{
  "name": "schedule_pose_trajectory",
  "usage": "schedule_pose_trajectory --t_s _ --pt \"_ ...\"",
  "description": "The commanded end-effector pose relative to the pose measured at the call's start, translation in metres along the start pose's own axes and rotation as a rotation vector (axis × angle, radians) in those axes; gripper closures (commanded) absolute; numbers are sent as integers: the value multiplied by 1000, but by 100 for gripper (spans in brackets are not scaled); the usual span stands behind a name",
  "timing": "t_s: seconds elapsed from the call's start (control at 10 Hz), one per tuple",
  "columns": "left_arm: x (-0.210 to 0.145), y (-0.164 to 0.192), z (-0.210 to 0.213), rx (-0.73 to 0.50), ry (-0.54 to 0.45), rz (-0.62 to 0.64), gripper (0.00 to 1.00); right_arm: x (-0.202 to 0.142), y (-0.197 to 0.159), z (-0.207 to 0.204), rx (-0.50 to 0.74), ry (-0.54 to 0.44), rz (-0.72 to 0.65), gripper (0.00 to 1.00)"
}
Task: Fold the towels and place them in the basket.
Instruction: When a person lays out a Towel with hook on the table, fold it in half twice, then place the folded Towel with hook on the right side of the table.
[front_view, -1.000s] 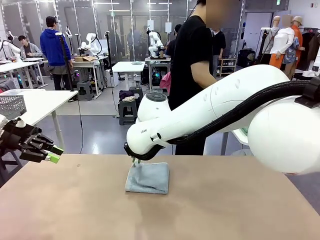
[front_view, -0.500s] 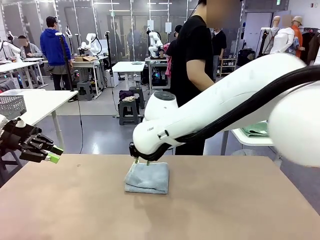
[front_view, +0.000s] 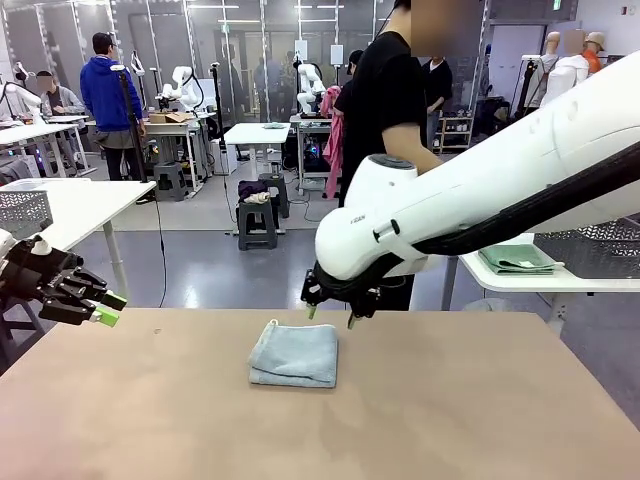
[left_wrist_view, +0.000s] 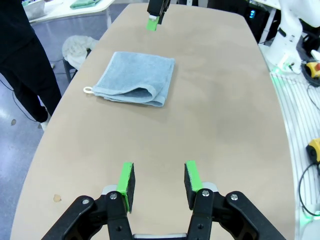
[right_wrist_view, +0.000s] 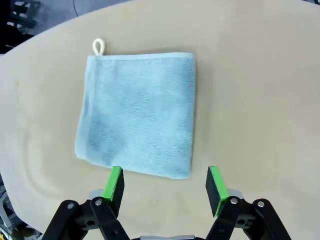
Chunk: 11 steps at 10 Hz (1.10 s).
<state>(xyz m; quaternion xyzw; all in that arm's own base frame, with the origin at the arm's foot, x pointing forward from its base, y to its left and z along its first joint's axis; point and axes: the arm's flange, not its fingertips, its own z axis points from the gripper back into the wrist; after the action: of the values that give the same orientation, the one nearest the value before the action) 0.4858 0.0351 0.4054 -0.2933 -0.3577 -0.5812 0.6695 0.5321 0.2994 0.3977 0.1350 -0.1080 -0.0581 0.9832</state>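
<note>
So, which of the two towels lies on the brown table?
The light blue-grey towel, folded, with a loop at one corner. The green towel lies on the white side table farther off.

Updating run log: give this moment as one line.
towel: folded, on table | right gripper: open, empty, above towel edge | left gripper: open, empty
</note>
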Motion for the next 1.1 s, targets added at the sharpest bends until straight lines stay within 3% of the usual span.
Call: schedule_pose_trajectory --t_s 0.0,0.1,0.2,1.0 --pt "2 -1 2 4 -4 -7 48 -5 -11 -4 0 32 16 17" --pt "2 -1 2 4 -4 -7 48 -5 -14 -4 -55 37 45 17" --pt "2 -1 2 4 -4 -7 48 1 -9 -2 -6 11 -6 17" --pt "2 -1 2 4 -4 -7 48 1 -9 -2 -6 11 -6 17"
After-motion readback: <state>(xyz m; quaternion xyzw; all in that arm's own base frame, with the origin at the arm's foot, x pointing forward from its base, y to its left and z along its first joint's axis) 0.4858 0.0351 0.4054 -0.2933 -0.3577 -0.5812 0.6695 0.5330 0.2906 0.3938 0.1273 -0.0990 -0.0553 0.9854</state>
